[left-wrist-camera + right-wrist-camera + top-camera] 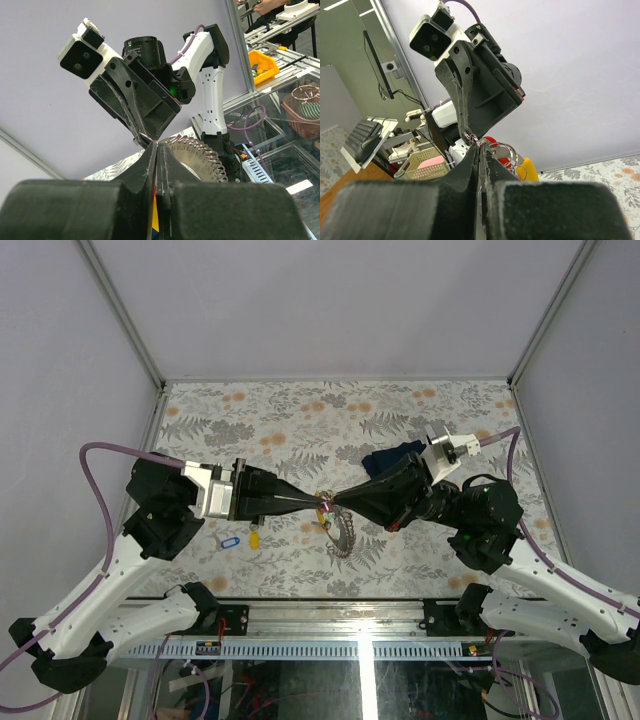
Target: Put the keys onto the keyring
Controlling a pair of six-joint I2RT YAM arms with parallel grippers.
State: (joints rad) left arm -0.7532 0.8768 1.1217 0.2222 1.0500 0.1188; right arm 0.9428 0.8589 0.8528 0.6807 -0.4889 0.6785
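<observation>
Both pinched narrow, your left tool point(316, 502) and right tool point(334, 502) meet tip to tip at the keyring point(343, 535) over the worktop's point(300, 420) middle. Which grips it, you cannot tell.

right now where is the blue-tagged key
In the top view the blue-tagged key lies on the floral table left of centre, the yellow-tagged key just to its right and the keyring further right.

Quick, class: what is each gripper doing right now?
Left gripper: shut, apparently pinching the keyring.
Right gripper: shut, pinching a thin wire loop of the keyring.
</observation>
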